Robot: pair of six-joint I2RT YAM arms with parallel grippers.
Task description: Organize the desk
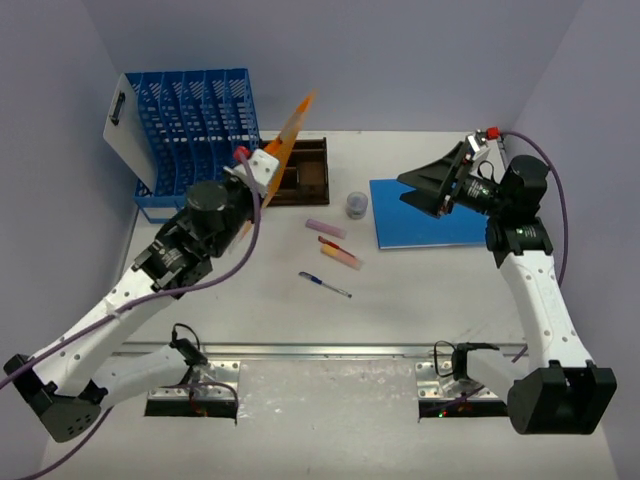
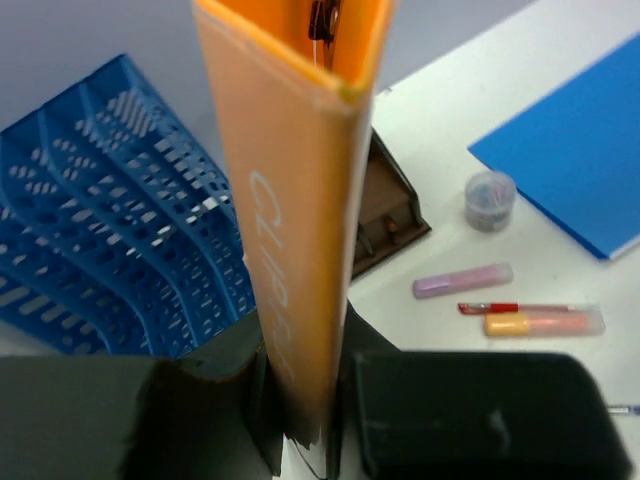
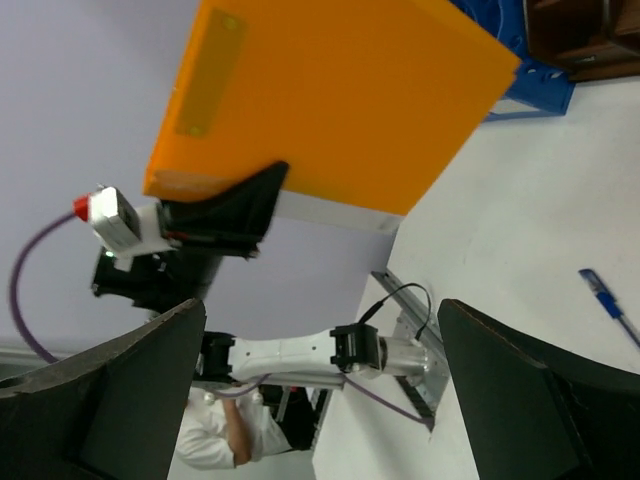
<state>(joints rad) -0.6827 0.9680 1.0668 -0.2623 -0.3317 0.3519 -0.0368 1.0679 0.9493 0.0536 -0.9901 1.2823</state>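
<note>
The desk lies off-white under both arms, its metal rail along the near edge. From above you see your left claw raised over the back-left part, beside the blue rack and the brown tray. Its wrist view shows it pinching the lower edge of an orange folder, whose lettering is cut off. Your right claw hangs spread wide over a flat blue folder, gripping nothing. A small jar with blurred contents, a pink stick and a blue pen lie between.
</note>
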